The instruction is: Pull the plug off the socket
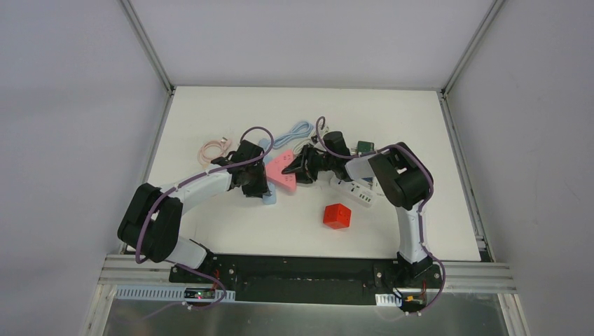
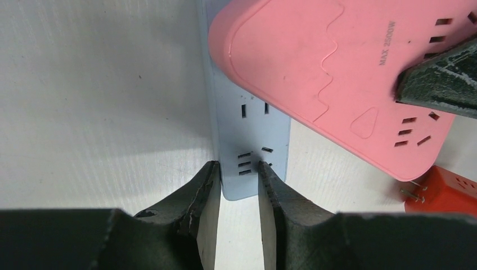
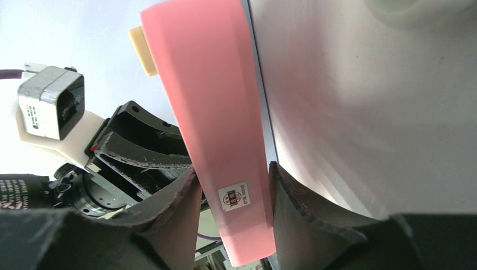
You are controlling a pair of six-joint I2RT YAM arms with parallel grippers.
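L hand [image 2: 239, 167] is at end of blue strip [image 2: 250, 132] on worktop [image 1: 245, 231]; R hand [image 3: 232, 174] is gripping pink strip [image 3: 208, 84], tilted over it. Red plug [image 1: 337, 215] is lying apart.

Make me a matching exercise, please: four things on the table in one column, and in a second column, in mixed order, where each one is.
Things
1. pink power strip
2. blue power strip
3. red cube adapter
4. white power strip

Places
A. lying alone on the table, closest to its near edge
B. between the fingers of the right gripper
C. at the tips of the left gripper, partly under the pink one
D. partly hidden under the right arm

Pairs: 1-B, 2-C, 3-A, 4-D
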